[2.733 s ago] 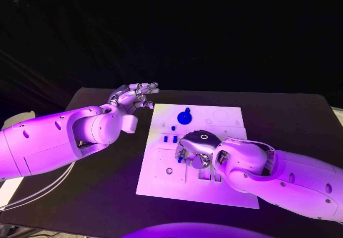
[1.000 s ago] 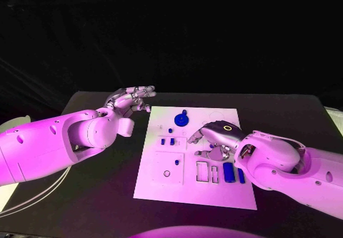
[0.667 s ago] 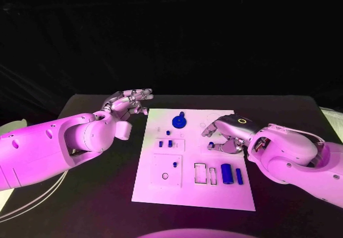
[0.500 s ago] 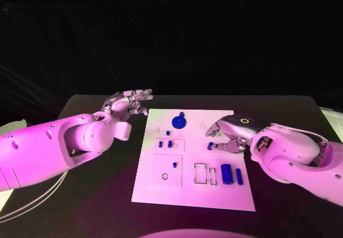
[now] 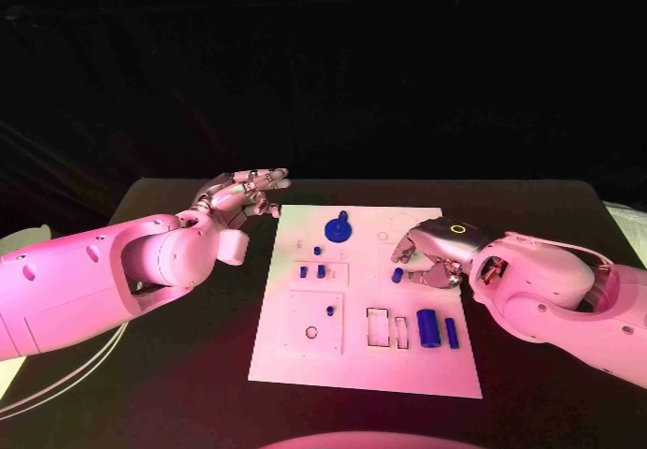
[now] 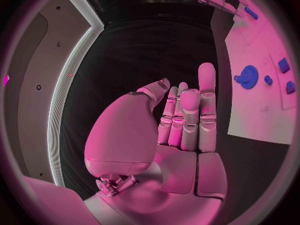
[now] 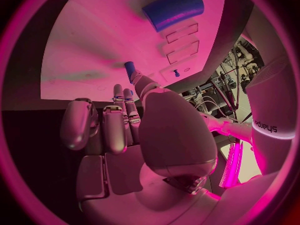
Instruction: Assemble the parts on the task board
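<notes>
The white task board (image 5: pixel 310 355) lies mid-table. My right hand (image 5: pixel 432 253) hovers over its right edge with fingers curled in. Its fingertips (image 7: pixel 134 79) meet the end of a small blue peg (image 5: pixel 398 275), seen also in the right wrist view (image 7: pixel 129 67); I cannot tell if the peg is pinched. A blue gear (image 5: pixel 337 227) sits at the board's far end. A thick blue cylinder (image 5: pixel 427 327) and a narrow blue bar (image 5: pixel 451 332) lie on the board nearer me. My left hand (image 5: pixel 243 195) is raised, open and holding nothing, beside the board's far left corner.
Three small blue pieces (image 5: pixel 313 271) stand on the board's left half, above a square recess with a hole (image 5: pixel 311 331). Two rectangular slots (image 5: pixel 390 328) lie left of the cylinder. Black table (image 5: pixel 539 215) surrounds the board.
My right hand has moved from the board's near middle to its right edge, uncovering the cylinder and bar. In the last half second it has held still by the peg. The left hand has stayed raised.
</notes>
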